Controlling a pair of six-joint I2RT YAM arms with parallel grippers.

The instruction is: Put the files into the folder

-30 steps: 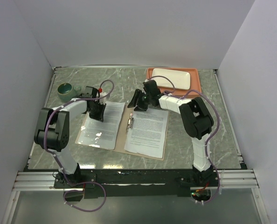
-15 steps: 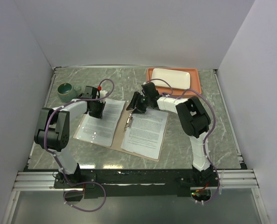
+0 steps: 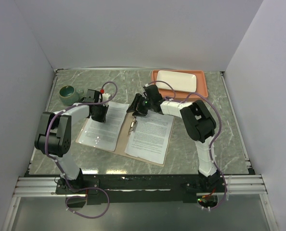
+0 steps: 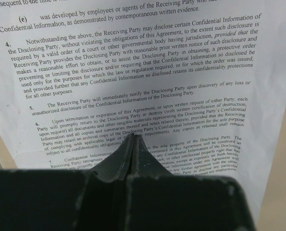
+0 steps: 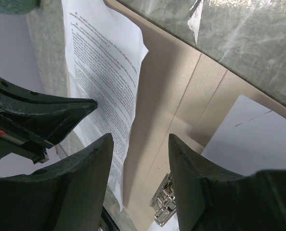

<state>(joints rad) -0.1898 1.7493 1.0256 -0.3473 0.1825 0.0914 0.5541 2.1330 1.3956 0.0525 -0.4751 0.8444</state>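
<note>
Two files (image 3: pixel 150 137) rest on the open folder (image 3: pixel 123 138): my left gripper (image 4: pixel 133 143), pinched shut, presses the sleeved sheet (image 3: pixel 100 131) at nine o'clock, while my right gripper (image 3: pixel 137 107) gapes over the crease at twelve, so next I probably catch a flap and fold it closed.

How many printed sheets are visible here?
2. The left sheet covers the left of the folder under the left gripper; the right sheet lies on its right half. Any stacked beneath would be hidden.

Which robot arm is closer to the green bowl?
Left. The left end effector is on the left paper, just right of the bowl. The right end effector is farther right, over the top of the folder.
</note>
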